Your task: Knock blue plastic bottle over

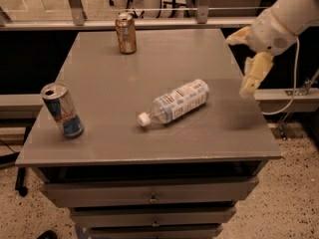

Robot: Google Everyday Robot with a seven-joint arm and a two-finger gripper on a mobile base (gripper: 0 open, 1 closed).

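The blue plastic bottle [177,102] lies on its side near the middle of the grey cabinet top [149,59], its white cap pointing toward the front left. My gripper [243,63] is in the air at the right edge of the cabinet top, well to the right of the bottle and apart from it. Its two cream fingers are spread wide, one pointing up-left and one hanging down, with nothing between them.
A silver-blue drink can [62,110] stands upright near the front left edge. A bronze can [125,33] stands upright at the back. Drawers sit below the top. A cable [294,91] hangs at the right; chair bases show behind a rail.
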